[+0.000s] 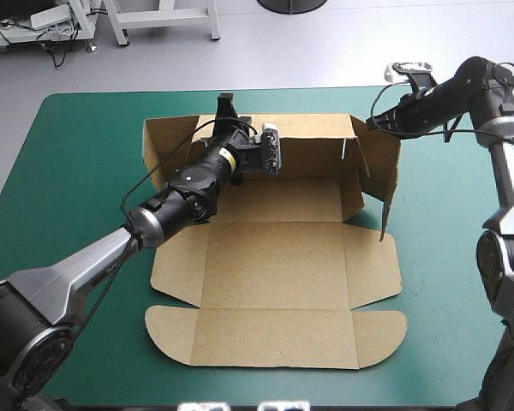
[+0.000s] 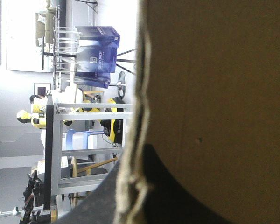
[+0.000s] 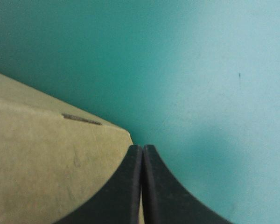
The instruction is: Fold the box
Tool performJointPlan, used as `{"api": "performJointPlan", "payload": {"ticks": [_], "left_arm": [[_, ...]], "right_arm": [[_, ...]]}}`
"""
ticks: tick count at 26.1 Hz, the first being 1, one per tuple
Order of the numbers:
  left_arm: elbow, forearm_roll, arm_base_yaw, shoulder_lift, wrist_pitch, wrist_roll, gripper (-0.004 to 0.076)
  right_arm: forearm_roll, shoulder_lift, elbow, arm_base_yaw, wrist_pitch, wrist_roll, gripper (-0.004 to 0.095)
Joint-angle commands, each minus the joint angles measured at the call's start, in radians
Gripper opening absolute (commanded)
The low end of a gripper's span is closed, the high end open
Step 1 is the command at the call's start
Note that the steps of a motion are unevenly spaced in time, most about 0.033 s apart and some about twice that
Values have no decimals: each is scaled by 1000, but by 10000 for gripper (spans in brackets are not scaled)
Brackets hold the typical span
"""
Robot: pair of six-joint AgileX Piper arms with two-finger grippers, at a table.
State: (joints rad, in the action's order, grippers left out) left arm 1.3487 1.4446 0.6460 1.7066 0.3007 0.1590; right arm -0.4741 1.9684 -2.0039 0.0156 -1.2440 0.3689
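- box (image 1: 274, 265) sits about mid-table on the teal-green cover (image 1: 77, 163), partly raised. far wall (image 1: 313, 137) is upright, left wall (image 1: 164, 152) leans up, right wall (image 1: 383, 167) stands with a narrow flap hanging from its near end.
- rest of the sheet lies flat toward me. the last strip (image 1: 274, 338), with rounded ends, lies close to the table's near edge.
- surface: the cover looks smooth and flat. in the right wrist view it fills most of the picture ahead of the fingers.
- open room: the widest stretch of cover is to the box's left. there is a narrower band to its right and a strip between the far wall and the table's far edge. the near side has the least margin.
- left gripper (image 1: 225, 106) reaches over the flat board to the top edge of the far wall, toward that wall's left end. one black finger shows above the wall in the high view. in its own view the board's cut edge runs between the two black fingers and the brown face fills one side. i read it as clamped on the far wall.
- right gripper (image 1: 374, 125) is at the far upper corner of the right wall, beside the far wall's end. in its own view the fingers (image 3: 126, 186) press together in a pointed arch. the board's corner comes right to their tip on one side, and a thin tan sliver shows in the seam. i read this as shut on nothing, with the box's edge just beside the fingertips.
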Motion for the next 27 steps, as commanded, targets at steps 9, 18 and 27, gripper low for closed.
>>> {"api": "performJointPlan", "payload": {"ticks": [9, 18, 27], "left_arm": [[30, -9, -30, -51, -39, 57, -9], [30, -26, -30, -57, -48, 57, -9], [29, -43, -28, -57, -91, 65, -8]], "right_arm": [[-306, -215, 302, 30, -12, 353, -20], [-469, -283, 518, 30, 165, 637, -19], [-708, -477, 875, 30, 432, 1019, -18]]}}
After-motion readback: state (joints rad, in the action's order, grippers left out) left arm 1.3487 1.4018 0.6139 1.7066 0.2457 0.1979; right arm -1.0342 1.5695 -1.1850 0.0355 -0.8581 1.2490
